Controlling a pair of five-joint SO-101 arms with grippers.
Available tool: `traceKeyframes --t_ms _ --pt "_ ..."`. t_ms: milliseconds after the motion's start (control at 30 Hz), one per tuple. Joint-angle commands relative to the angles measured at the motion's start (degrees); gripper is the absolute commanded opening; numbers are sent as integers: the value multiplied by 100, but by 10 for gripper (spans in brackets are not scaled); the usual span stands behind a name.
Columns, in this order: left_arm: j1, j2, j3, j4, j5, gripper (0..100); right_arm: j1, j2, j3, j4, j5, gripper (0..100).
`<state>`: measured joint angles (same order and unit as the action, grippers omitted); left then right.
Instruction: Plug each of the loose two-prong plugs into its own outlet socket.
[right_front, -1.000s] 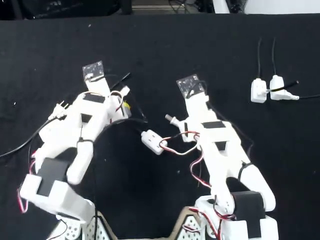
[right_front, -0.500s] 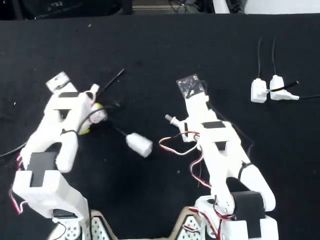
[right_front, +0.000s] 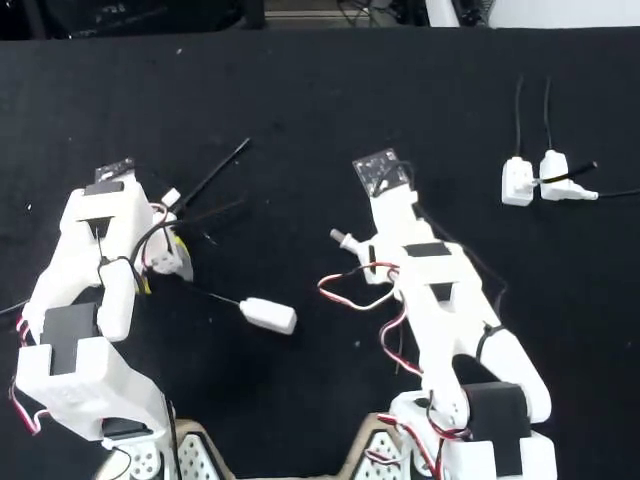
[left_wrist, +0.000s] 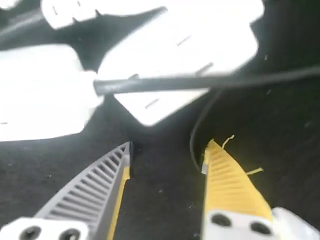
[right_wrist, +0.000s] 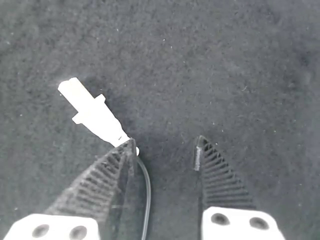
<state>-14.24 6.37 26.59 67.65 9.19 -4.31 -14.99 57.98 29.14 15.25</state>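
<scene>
Left arm is swinging away leftward, corded socket (right_front: 268, 315) trailing behind it. Left pincer (left_wrist: 167, 150) is gaping wide, holding nothing, a slotted block (left_wrist: 185, 50) lying just ahead under a cable (left_wrist: 200, 82). Right pincer (right_wrist: 165, 142) is gaping empty too, a plug (right_wrist: 92, 115) just beside one fingertip. I'm reckoning on centring over the plug body before closing.
</scene>
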Motion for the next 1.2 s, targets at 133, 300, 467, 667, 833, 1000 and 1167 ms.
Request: traceKeyframes --t_ms 133,300,467,667,833,1000,1167 --pt "-242 -510 4 571 -571 234 79 -286 -145 -149 -44 177" --pt "-462 -1802 242 607 -703 236 88 -295 -145 -114 -9 177" --pt "-418 -2655 1393 -466 -835 235 70 -734 -145 308 9 177" --pt "-488 -2796 2545 -2567 -624 237 -1037 -2273 31 1890 440 177" --pt "-936 -2611 2000 -2690 -598 238 -2303 -2580 321 2338 1064 177" --pt "-989 -1371 1147 -3086 -835 238 -3112 -2589 505 2330 1046 177" --pt "-1226 -176 -163 -2585 -747 235 -3305 -2607 611 2321 1081 177"
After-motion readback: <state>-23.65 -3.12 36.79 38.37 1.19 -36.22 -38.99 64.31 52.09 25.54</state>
